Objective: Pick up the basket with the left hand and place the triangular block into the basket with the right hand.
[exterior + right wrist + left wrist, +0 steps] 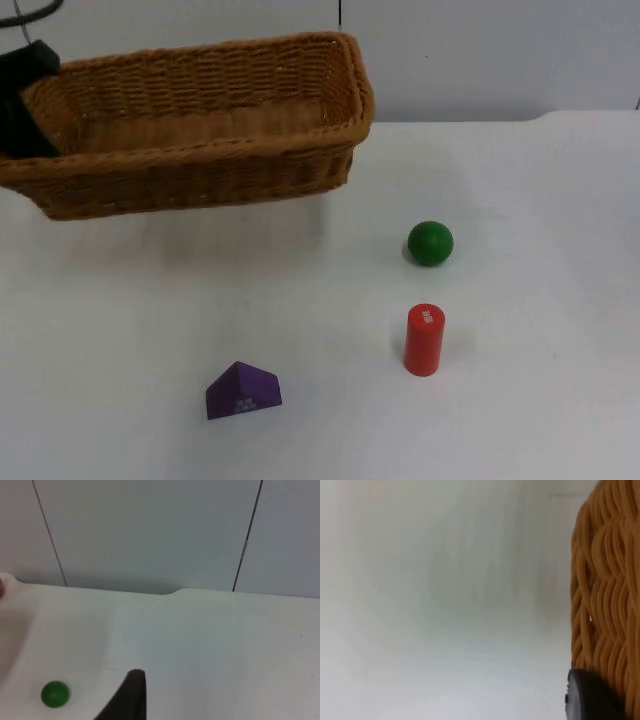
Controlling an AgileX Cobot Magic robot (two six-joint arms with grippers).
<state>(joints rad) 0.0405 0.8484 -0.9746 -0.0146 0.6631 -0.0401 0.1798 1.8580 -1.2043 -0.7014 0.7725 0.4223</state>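
Note:
A woven wicker basket (200,120) hangs tilted above the table at the back left and casts a shadow beneath it. My left gripper (25,100) is shut on the rim of its left end, and the basket's wicker wall (605,595) rises close beside that gripper. The purple triangular block (243,390) lies on the table near the front, left of centre, with nothing touching it. My right gripper (131,697) waits over the table's right side, facing the partition wall, well away from the block.
A green ball (430,243) (55,694) rests right of centre. A red cylinder (424,340) stands upright in front of it. The grey partition wall (160,530) closes the table's far edge.

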